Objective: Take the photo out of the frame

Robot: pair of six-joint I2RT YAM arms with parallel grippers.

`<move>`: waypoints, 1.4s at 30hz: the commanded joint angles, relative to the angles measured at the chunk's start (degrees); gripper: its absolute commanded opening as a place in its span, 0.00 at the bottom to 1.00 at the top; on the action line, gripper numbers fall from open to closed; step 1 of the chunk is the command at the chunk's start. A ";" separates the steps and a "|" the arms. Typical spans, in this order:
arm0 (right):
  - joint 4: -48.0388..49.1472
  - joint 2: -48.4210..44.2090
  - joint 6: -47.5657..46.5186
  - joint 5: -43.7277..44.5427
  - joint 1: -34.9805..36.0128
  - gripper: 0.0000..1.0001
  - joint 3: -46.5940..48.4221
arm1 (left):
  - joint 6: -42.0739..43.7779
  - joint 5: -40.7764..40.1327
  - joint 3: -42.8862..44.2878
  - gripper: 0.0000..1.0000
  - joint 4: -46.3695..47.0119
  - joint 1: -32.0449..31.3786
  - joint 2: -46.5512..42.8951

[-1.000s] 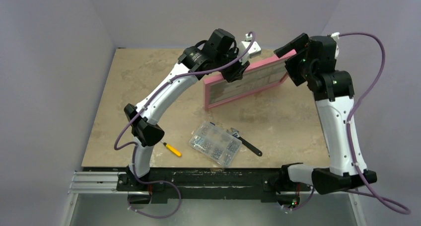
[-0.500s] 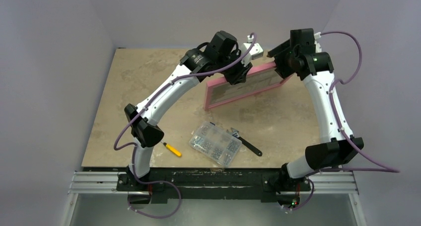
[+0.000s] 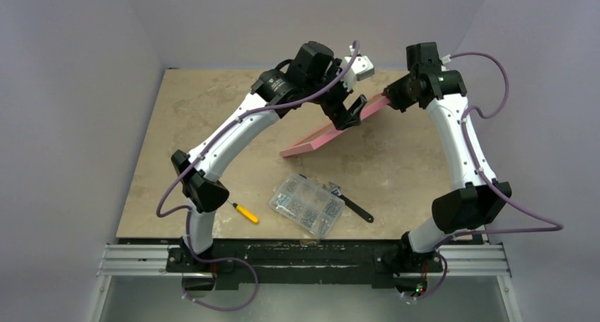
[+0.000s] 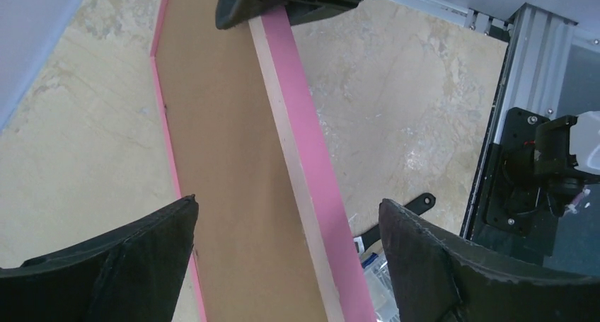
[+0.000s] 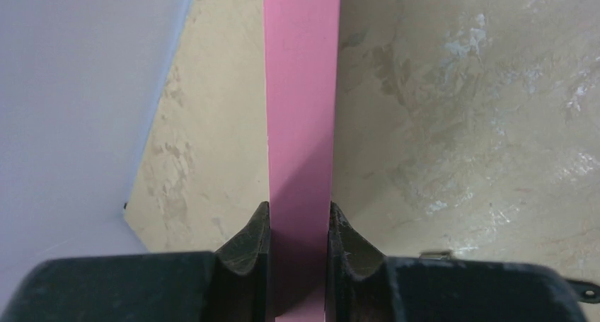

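Top external view gives you the beige marbled tabletop (image 3: 184,124) first, with both arms reaching over its far half. Your left arm (image 3: 233,131) arches in from the left and your right arm (image 3: 460,145) from the right, and they meet at the frame (image 3: 311,139).

That pink frame is tilted steeply, so from above you see little more than a slanted pink strip. Its high end is at the far right. Its low end points toward the near left, close to the tabletop; whether that end touches you cannot tell.

Your right pincer (image 3: 388,99) has the high end. In the right wrist view it is narrowed onto the pink rim, with its fingers (image 5: 247,248) pressed against the rim, one on each side.

Your left pincer (image 3: 352,113) sits over the frame's upper stretch. In the left wrist view its fingers (image 4: 134,258) are spread wide, and the frame passes between them and touches neither. The frame's brown fibreboard back faces that camera, and the right pincer's black body clamps the far end. No view shows you the photo.

Nearer to you, well apart from the frame, lies the clear screw box (image 3: 307,204). A black wrench (image 3: 352,204) lies just beside its right side. A yellow-handled screwdriver (image 3: 246,213) lies to its left, near the front edge of the tabletop.
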 commanded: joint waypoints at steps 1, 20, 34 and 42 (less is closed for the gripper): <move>0.52 -0.48 0.77 -0.49 0.52 0.00 1.10 | 1.12 -0.61 -0.69 1.00 1.41 0.48 -9.24; -1.15 3.83 2.54 -3.43 0.32 0.00 5.00 | 13.18 -15.31 -79.97 1.00 56.45 -0.36 -52.70; -0.43 3.85 2.81 -4.98 0.34 0.00 4.56 | 18.63 -14.65 -85.37 0.67 81.54 -0.69 -40.37; 0.16 3.59 1.18 -3.79 0.37 0.00 5.08 | 15.54 -9.18 -83.74 0.02 79.64 -0.63 -39.82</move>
